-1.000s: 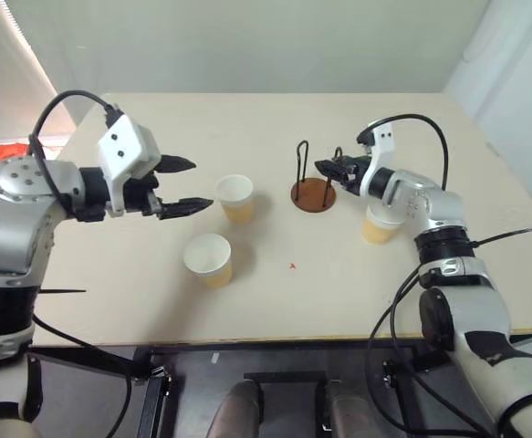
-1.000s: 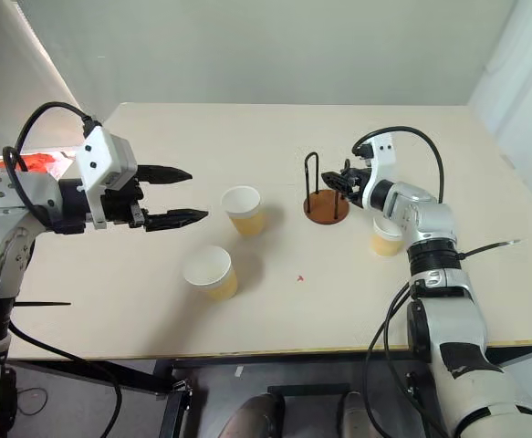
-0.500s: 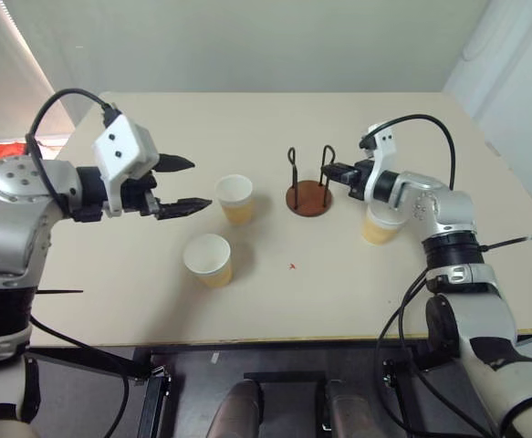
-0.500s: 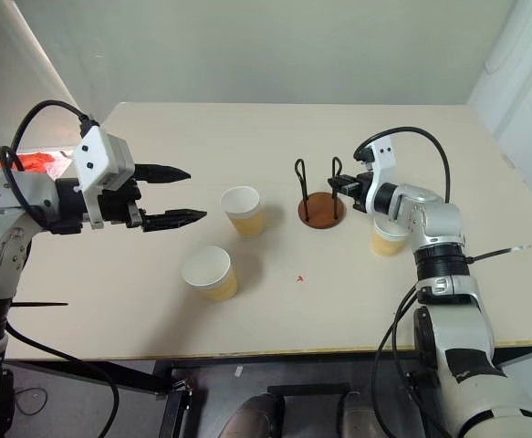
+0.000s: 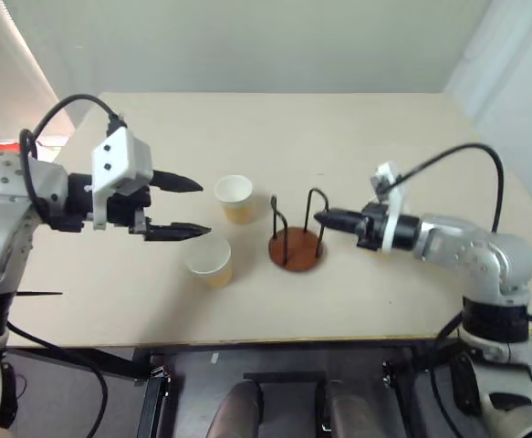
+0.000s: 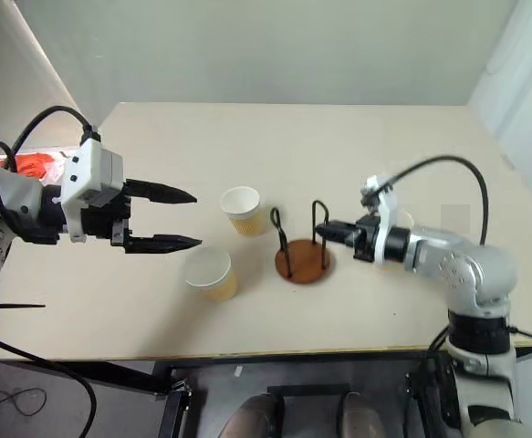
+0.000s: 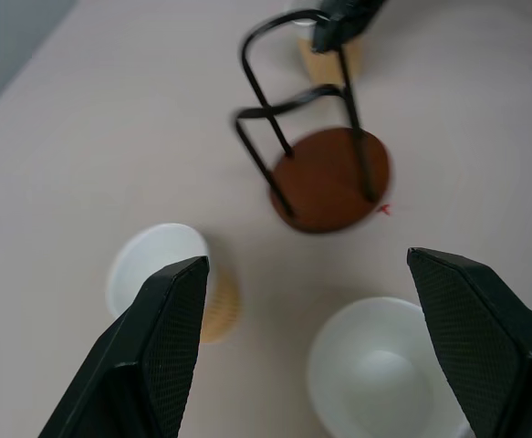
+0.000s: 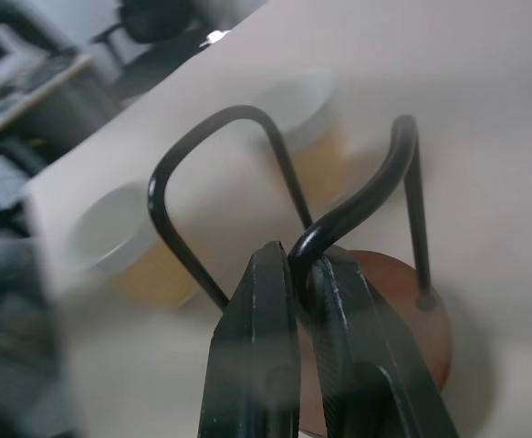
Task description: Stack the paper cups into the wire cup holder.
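Note:
The wire cup holder [image 5: 295, 251], a reddish-brown disc with two black wire loops, is near the table's middle front. My right gripper [image 5: 325, 218] is shut on the top of its right-hand loop [image 8: 352, 214]. Two paper cups stand upright to its left, one farther back [image 5: 234, 198] and one nearer [image 5: 210, 260]. A third cup [image 7: 325, 68] stands behind my right gripper, partly hidden by it. My left gripper [image 5: 202, 208] hovers open to the left of the two cups, holding nothing and pointing toward them.
The cream table [image 5: 366, 128] has open room at the back and on the right. Its front edge [image 5: 339, 336] runs close below the holder. An orange-red cloth [image 6: 37, 164] lies off the table at the far left.
My right gripper closed on the holder's wire loop and pulled the holder toward the front edge and to the left, away from the third cup. My left gripper stayed open, nearly in place.

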`<state>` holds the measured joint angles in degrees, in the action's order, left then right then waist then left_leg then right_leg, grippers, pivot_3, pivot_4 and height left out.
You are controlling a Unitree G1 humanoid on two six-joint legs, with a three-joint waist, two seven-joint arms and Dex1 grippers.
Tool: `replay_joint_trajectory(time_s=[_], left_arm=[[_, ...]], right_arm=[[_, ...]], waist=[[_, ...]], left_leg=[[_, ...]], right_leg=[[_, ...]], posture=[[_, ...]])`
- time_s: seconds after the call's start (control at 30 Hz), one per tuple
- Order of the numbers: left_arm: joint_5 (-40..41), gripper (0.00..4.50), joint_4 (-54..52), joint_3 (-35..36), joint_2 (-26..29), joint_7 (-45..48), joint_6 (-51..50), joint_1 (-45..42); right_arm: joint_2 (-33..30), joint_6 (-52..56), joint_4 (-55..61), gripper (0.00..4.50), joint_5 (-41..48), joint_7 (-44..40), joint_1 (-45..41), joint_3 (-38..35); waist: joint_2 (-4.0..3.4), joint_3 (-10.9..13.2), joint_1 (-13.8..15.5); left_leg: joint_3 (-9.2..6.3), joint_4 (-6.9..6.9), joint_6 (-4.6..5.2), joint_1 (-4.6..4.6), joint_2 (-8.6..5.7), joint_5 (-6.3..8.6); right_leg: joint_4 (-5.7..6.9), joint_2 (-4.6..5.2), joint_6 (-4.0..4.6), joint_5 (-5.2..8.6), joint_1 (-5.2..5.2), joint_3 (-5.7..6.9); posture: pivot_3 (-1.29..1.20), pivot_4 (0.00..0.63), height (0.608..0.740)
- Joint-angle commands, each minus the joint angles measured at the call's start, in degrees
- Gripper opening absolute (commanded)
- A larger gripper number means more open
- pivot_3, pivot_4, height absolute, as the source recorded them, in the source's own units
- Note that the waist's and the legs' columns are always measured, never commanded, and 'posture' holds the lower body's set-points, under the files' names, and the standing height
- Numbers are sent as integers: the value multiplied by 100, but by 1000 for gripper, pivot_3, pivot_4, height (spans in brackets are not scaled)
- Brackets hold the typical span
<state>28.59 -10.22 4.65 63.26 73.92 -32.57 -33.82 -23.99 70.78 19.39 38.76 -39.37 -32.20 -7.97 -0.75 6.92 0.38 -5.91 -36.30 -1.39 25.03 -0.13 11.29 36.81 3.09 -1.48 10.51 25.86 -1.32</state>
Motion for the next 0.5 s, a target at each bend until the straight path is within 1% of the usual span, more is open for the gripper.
replay_joint_trajectory(time_s=[0.03,0.1,0.17,0.27,0.37,0.5], left_arm=[[170,3818,-251,121,65,130,-42,24],[206,3818,-318,9,0,154,-72,11],[88,3818,-309,-170,-29,163,-21,-25],[-84,3818,-242,-366,-51,179,94,-90],[-83,3818,-233,-462,-132,198,84,-208],[-73,3818,-270,-472,-153,214,57,-224]], right_arm=[[53,49,640,47,380,217,217,-176],[41,-114,661,47,321,269,449,-38],[-68,-346,580,47,35,369,589,209],[-112,-615,480,47,-175,508,604,399],[-311,-826,464,47,-353,416,593,786],[-468,-910,494,1224,-342,312,575,1017]], waist=[[1,1,0],[5,-1,-1],[8,-3,-2],[15,-7,-2],[21,-11,-1],[36,-19,-1]], left_leg=[[0,0,0,-1,0,-7],[0,-1,2,-1,0,-21],[0,0,2,-11,0,-27],[0,-2,-7,-14,-1,-32],[0,-2,-18,-12,-2,-33],[-1,-1,-19,-9,-2,-32]], right_leg=[[0,0,0,0,-1,-1],[1,0,0,-1,-1,-4],[2,-1,3,-3,-10,-8],[5,-1,13,-10,-13,-14],[5,-2,20,-14,-13,-16],[1,-3,18,-13,-12,-17]], posture=[[0,150,740],[0,150,740],[0,150,740],[0,150,740],[0,150,740],[0,150,740]])
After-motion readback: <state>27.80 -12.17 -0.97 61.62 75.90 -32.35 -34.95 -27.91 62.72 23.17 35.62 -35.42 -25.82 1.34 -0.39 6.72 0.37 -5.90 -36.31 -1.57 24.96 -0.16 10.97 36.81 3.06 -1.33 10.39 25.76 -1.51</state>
